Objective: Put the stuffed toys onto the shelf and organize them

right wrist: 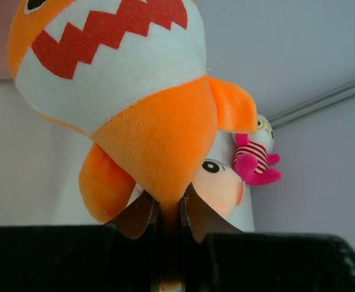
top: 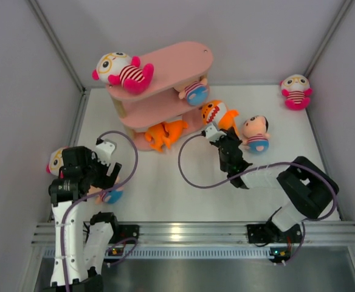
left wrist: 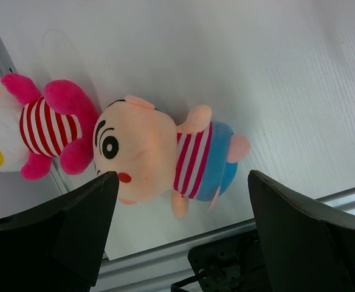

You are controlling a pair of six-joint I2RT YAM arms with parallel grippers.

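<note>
The pink shelf (top: 177, 61) stands at the back left. A white-headed doll (top: 121, 72) lies on its top board, a peach-headed doll (top: 194, 91) on the middle one, an orange shark (top: 164, 134) at the bottom. My right gripper (top: 219, 129) (right wrist: 170, 201) is shut on the tail of a second shark (top: 219, 114) (right wrist: 141, 91), beside the shelf's right end. My left gripper (top: 109, 177) (left wrist: 180, 179) hangs open above a peach-headed doll (left wrist: 147, 158) lying next to a white-headed doll (left wrist: 37, 131). Nothing is between its fingers.
Another peach-headed doll (top: 255, 132) lies right of the held shark, and a white-headed doll (top: 296, 91) sits in the back right corner. Grey walls (top: 31, 109) enclose the table. A metal rail (top: 189, 234) runs along the near edge. Purple cables (top: 189, 176) loop off both arms.
</note>
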